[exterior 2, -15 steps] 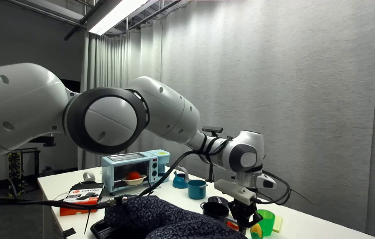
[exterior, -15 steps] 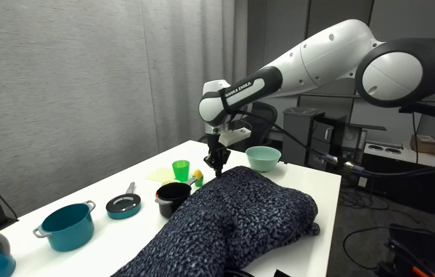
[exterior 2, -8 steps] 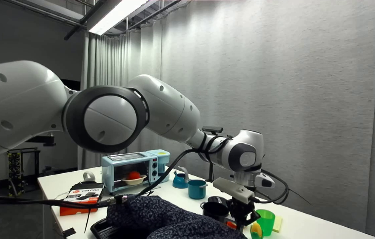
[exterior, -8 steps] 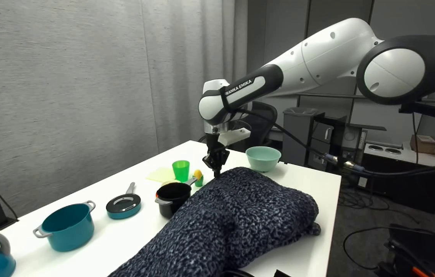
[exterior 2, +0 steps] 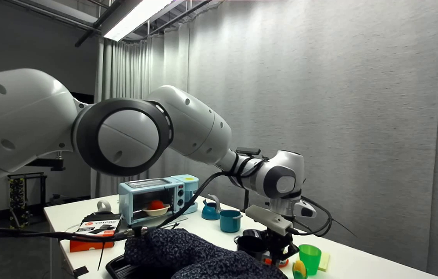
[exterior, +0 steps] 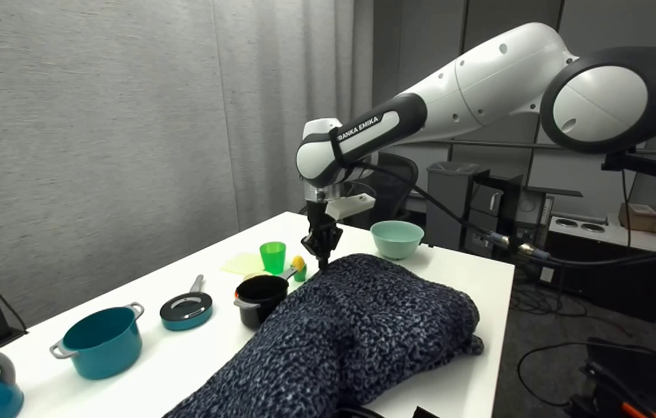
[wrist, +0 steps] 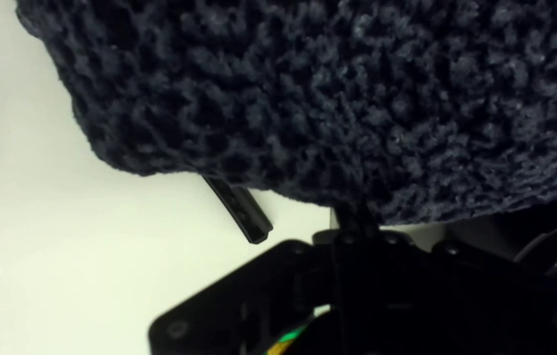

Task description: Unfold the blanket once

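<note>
The blanket (exterior: 363,325) is dark navy and black with light speckles. It lies bunched and folded over the table in both exterior views, and its near part (exterior 2: 219,263) runs out of frame. My gripper (exterior: 323,265) points down at the blanket's far edge, beside the black pot. In the wrist view the blanket (wrist: 308,98) fills the upper part. There my gripper (wrist: 357,217) has its fingers together, with the blanket's edge pinched at the tips. The very tips are hidden in the dark fabric.
A black pot (exterior: 261,299), a green cup (exterior: 273,258) and a yellow-green toy (exterior: 299,267) stand close to the gripper. A mint bowl (exterior: 397,239) is behind the blanket. A teal pot (exterior: 101,342) and pan (exterior: 186,310) stand further off. A black bar (wrist: 239,209) pokes from under the blanket.
My gripper has moved slightly towards the black pot and a little upwards. The blanket's raised top has sunk slightly. The pots, cup and bowl have not moved.
</note>
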